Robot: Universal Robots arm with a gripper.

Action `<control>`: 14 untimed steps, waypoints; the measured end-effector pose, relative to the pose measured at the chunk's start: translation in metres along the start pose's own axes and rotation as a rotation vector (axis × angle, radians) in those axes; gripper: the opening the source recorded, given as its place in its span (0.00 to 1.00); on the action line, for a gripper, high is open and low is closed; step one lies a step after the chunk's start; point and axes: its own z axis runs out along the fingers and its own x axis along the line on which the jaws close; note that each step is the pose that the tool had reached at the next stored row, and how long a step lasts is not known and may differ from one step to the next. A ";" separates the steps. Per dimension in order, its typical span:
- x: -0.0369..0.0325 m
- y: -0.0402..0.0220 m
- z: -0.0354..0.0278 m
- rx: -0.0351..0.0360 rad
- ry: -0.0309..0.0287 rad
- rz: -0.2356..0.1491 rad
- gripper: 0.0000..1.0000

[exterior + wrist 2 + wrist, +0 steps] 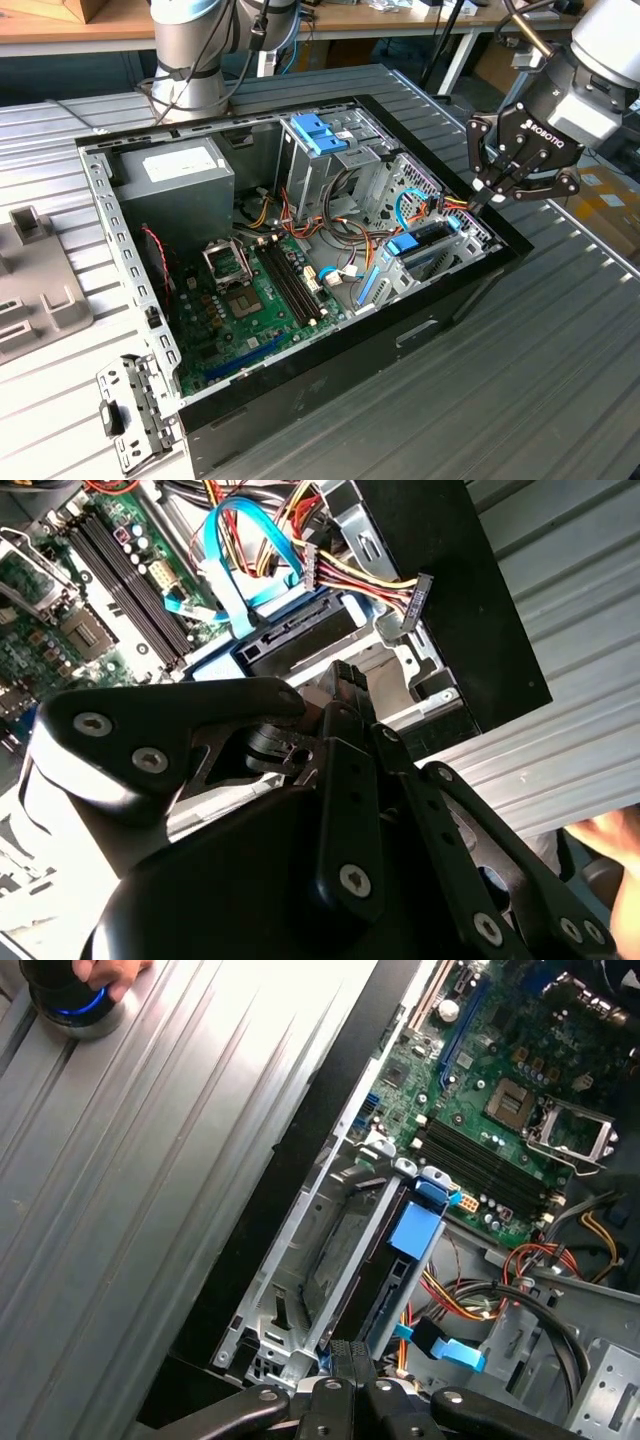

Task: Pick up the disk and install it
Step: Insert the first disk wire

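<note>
Gripper (pixel 488 198) hung over the PC case (pixel 330 390) at its corner on the exterior view's right, above the drive cage (pixel 300 1260). Fingers were pressed together w/ nothing between them, tips (pixel 350 1358) just above the cage's edge in the first wrist view; the same closed tips (pixel 345 680) showed in the second wrist view. The disk (pixel 412 1232) sat inside the cage, seen edge-on w/ its blue rail and tab facing up and its dark connector end (pixel 290 640) next to the light-blue cable (pixel 235 555). Couldn't tell whether the tips touched the disk or just hovered. In the exterior view the disk (pixel 425 238) lay in the cage between the motherboard (pixel 250 300) and the case's black wall. The grey power supply box (pixel 175 180) sat in the far corner, and the tall cage w/ blue top (pixel 325 130) stood behind the cables. A person's hand (pixel 110 972) rested on a round device w/ blue ring (pixel 70 1005) on the ribbed metal table (pixel 150 1210), well apart from the case.
</note>
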 end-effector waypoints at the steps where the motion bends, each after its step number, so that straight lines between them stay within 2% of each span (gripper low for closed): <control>1: 0.0000 0.0000 0.0000 -0.0010 0.0002 -0.009 0.11; 14: 0.0000 0.0000 0.0000 -0.0110 0.0018 -0.094 0.11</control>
